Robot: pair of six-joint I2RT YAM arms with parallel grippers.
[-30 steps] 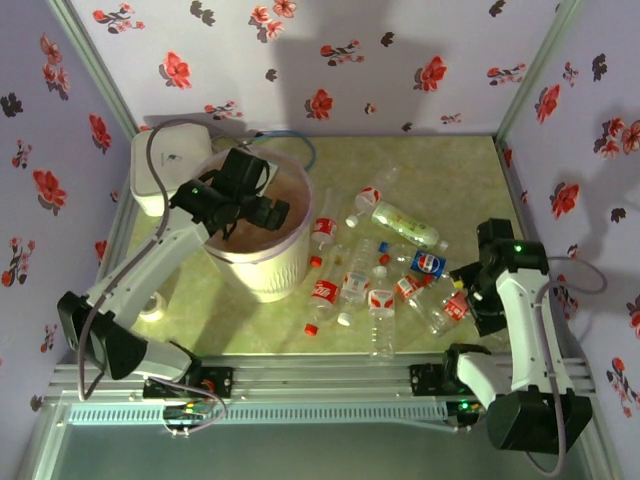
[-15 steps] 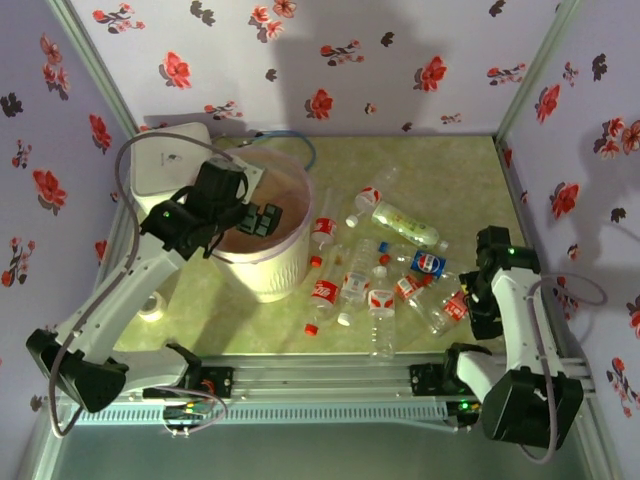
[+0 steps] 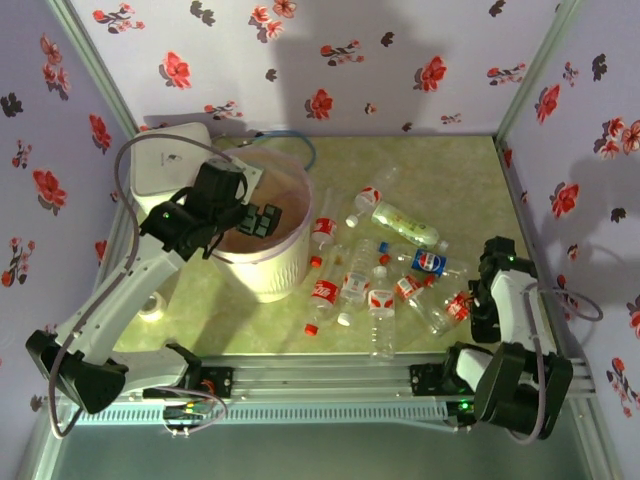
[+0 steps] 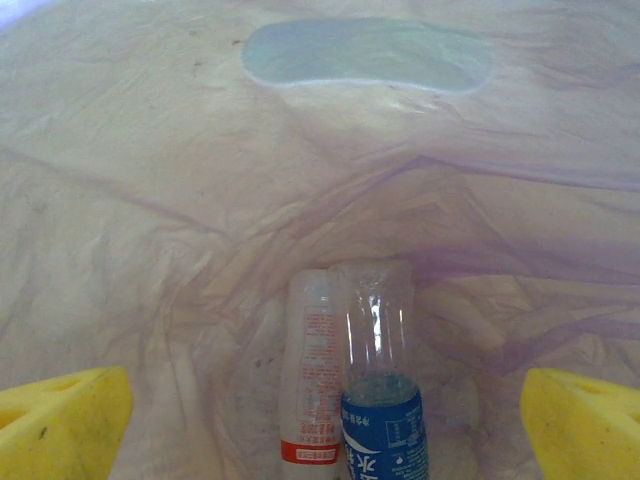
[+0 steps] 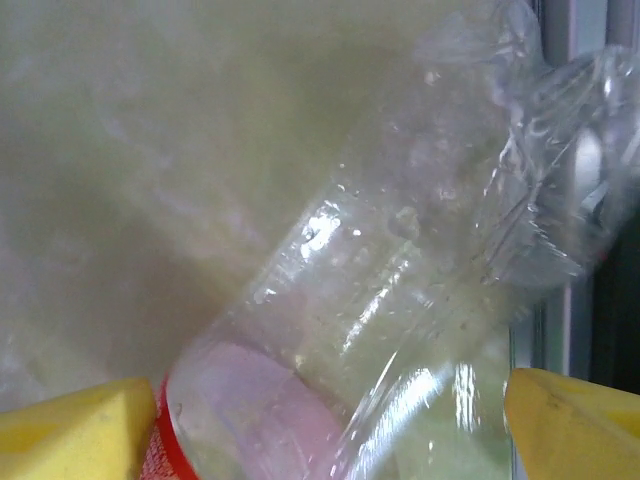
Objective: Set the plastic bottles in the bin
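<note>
Over the round cream-white bin w/ pale pink liner (image 3: pixel 268 278), my left gripper (image 3: pixel 258 221) hangs w/ jaws wide apart and nothing in them. Its wrist cam looks down into the liner. 2 clear plastic bottles lie side by side at the bottom, touching: a red-label bottle (image 4: pixel 312 380) and a blue-label bottle (image 4: pixel 380 410). So 2 done, as far as I can see.

What's left is on the yellow-green table (image 3: pixel 450 170), right of the bin. It's a loose heap of small clear plastic drink bottles (image 3: pixel 355 283), approx 10 by my count. Several overlap, so give or take one. Labels are mostly red, w/ 1 blue and 1 green. My read: task is early, most of it still to do.

At the heap's right edge, the right gripper (image 3: pixel 478 303) is down at a crushed clear bottle w/ red label (image 5: pixel 380 300). On its wrist cam the yellow fingertips (image 5: pixel 70 430) stand apart either side of that bottle. Can't tell if the pads touch it; I judge it not clamped yet.

Counts: 1 bin, 2 grippers, 2 bottles binned, approx 10 to go. The white rounded box (image 3: pixel 170 160) behind the bin isn't the target.
</note>
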